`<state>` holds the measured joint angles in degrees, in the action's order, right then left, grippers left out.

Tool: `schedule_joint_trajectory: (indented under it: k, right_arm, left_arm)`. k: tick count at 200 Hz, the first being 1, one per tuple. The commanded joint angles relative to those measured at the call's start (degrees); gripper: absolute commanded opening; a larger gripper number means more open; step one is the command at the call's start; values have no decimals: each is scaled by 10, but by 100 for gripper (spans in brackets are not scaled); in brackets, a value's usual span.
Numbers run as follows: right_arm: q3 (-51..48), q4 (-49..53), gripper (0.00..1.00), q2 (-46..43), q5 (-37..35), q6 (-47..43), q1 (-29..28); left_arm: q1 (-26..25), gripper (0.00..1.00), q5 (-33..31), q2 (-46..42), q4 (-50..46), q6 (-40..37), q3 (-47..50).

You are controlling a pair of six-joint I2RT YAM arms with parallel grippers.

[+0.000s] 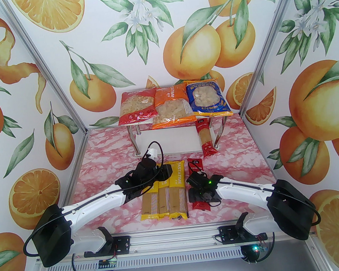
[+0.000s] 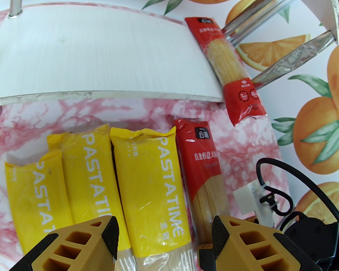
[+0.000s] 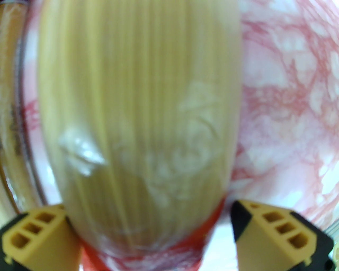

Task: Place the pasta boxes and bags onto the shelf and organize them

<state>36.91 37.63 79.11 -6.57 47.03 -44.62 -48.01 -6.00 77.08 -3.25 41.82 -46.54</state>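
Observation:
The shelf (image 1: 170,139) stands at the back, and its top board carries a red bag (image 1: 136,106), an orange bag (image 1: 171,106) and a blue bag (image 1: 209,97). One red spaghetti pack (image 1: 205,137) lies at the right end of the lower board (image 2: 106,53), sticking out over its front edge. Three yellow spaghetti packs (image 1: 163,192) lie side by side on the table. My left gripper (image 2: 165,235) hovers open over the rightmost yellow pack (image 2: 153,185). A second red spaghetti pack (image 1: 195,166) lies right of them. My right gripper (image 3: 151,219) straddles this red pack (image 3: 137,119), open, with a gap at the right finger (image 3: 264,227).
The table top (image 1: 244,160) is pink marble pattern, walled by orange-print panels with aluminium posts (image 1: 47,84) at the corners. Chrome shelf legs (image 2: 286,63) stand behind the leaning red pack. The right arm's cable and white connector (image 2: 254,198) show in the left wrist view.

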Motion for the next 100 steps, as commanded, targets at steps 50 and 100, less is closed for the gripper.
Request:
schedule_joint_trajectory:
  k: [50, 100]
  right_arm:
    - [-20, -34, 9, 4, 45, -8, -4]
    - [-8, 13, 0, -74, 11, -36, -5]
  left_arm:
    - [8, 62, -7, -23, 7, -2, 6]
    - [8, 62, -8, -22, 6, -3, 2]
